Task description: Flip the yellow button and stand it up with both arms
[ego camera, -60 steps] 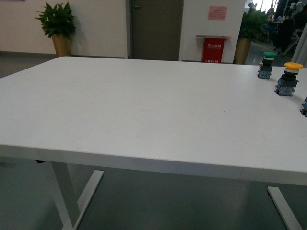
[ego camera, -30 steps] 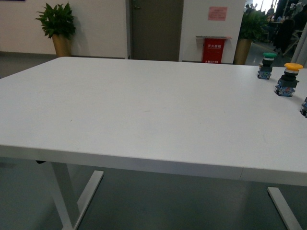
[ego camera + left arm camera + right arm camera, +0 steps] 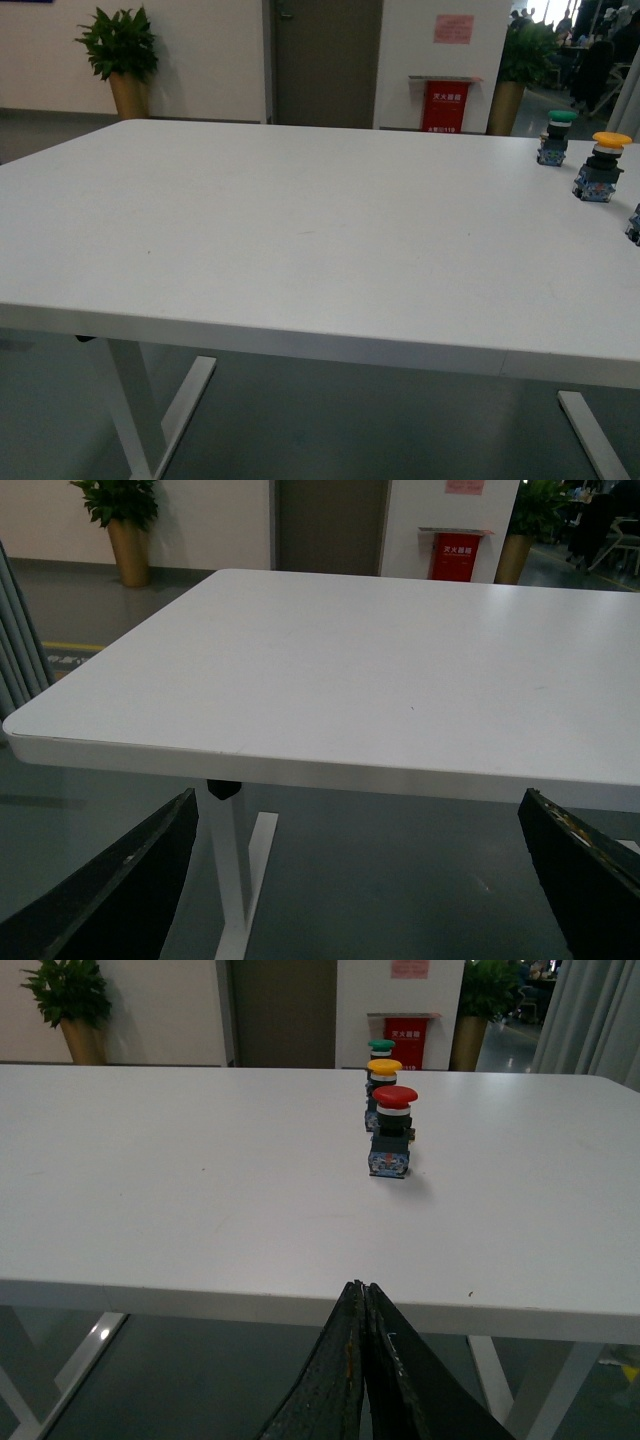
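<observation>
The yellow button [image 3: 600,165] stands upright, cap up, near the table's right edge in the front view. It also shows in the right wrist view [image 3: 381,1073], partly hidden behind a red-capped button [image 3: 392,1132]. No arm shows in the front view. My left gripper [image 3: 362,880] is open and empty, off the table's near edge, fingers [image 3: 120,890] spread wide. My right gripper [image 3: 361,1290] is shut with nothing between the fingers, below the near edge and well short of the buttons.
A green-capped button [image 3: 556,137] stands behind the yellow one. The red-capped button sits partly cut off at the front view's right border [image 3: 634,225]. The white table [image 3: 300,220] spreads wide. A potted plant [image 3: 122,55] and red cabinet [image 3: 445,103] stand behind.
</observation>
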Robot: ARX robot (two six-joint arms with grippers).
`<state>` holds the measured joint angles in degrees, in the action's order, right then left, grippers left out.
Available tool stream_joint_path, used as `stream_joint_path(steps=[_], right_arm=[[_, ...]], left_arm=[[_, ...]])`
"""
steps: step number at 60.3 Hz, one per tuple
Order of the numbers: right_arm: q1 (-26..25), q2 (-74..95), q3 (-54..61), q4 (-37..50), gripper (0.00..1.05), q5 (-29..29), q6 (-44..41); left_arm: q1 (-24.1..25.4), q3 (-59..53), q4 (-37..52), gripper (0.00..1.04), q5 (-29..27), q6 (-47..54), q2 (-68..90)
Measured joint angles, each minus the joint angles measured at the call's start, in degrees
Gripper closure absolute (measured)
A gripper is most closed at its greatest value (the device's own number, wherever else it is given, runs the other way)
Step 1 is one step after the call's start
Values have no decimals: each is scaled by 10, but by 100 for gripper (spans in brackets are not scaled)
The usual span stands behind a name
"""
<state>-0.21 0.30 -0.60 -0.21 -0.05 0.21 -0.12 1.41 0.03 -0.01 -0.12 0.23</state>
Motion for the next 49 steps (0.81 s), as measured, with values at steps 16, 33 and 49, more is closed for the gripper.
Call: stream_joint_path(steps=[16,33,49], right_arm=[[0,0,0,0,57,0,0],[0,0,0,0,6,0,0],[0,0,0,0,7,0,0]], left_arm=[[0,0,0,6,0,0,0],[0,0,0,6,0,0,0],[0,0,0,6,0,0,0]])
